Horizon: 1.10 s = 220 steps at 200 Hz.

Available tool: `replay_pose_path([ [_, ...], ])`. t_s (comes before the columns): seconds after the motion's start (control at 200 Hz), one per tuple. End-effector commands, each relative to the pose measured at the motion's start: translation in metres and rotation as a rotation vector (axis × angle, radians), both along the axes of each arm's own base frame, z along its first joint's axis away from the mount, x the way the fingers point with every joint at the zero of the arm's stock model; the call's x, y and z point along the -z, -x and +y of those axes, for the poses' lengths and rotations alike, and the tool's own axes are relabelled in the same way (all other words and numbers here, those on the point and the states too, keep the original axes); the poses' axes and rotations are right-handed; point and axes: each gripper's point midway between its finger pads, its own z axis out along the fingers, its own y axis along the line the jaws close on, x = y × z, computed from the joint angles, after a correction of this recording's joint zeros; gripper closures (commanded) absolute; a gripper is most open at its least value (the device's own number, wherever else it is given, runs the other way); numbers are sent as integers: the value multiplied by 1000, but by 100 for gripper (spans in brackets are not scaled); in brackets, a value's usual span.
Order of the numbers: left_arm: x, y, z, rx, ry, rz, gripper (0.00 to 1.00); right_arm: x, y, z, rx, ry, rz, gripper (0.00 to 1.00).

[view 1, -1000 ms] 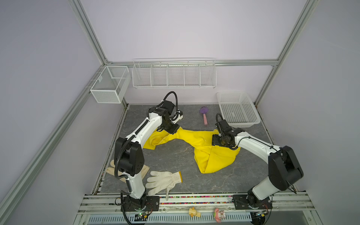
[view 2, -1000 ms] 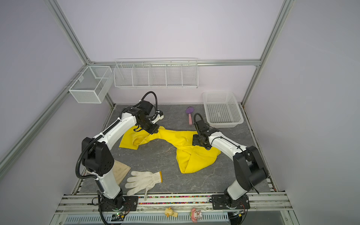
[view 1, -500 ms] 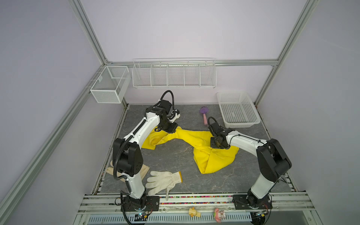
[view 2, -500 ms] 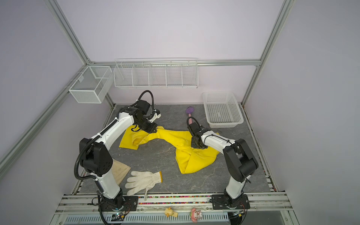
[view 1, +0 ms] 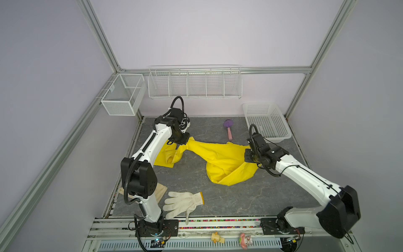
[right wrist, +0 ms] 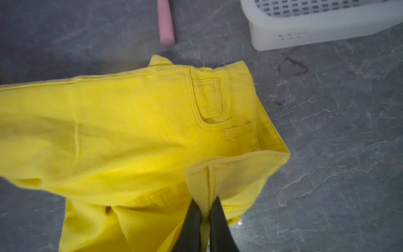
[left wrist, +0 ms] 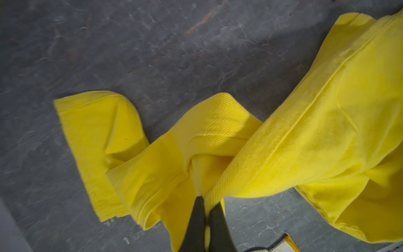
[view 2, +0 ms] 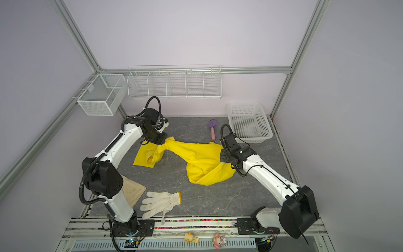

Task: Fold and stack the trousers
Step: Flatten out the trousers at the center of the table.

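Trousers [view 1: 220, 157] crumpled on grey tabletop [view 1: 239, 200], legs twisted; left gripper [left wrist: 206, 201] pinching leg fabric, right gripper [right wrist: 206, 205] pinching waistband edge. Step likely: straightening before first fold. Next: pull grips apart, hold cloth taut, untwist bunched leg

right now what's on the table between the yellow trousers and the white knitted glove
Nothing: only bare grey tabletop separates the trousers from the knitted glove, as both top views show.
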Motion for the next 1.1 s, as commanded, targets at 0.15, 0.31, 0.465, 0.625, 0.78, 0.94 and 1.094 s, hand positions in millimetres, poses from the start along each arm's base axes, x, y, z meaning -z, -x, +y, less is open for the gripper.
replay_pose_path([
  [0.15, -100, -29, 99, -340, -120, -309, 100, -154, 20, 25, -129, -146, -385, 93],
  [0.31, -94, -62, 90, -314, -80, -316, 100, -129, 50, -30, 29, -65, -351, 93],
  [0.465, -58, -93, 80, -295, -73, -255, 100, -75, 88, -104, 256, 71, -310, 93],
  [0.625, 2, -104, 35, -207, 48, -112, 100, 0, 126, -159, 531, 129, -153, 93],
  [0.78, 67, -100, -9, -118, 54, 17, 100, 45, 142, -174, 673, 119, -48, 93],
  [0.94, 93, -106, -29, -92, 33, 31, 100, 62, 156, -175, 704, 122, 50, 68],
  [1.094, 86, -113, -43, -69, 70, 13, 100, 37, 153, -175, 658, 137, 22, 37],
])
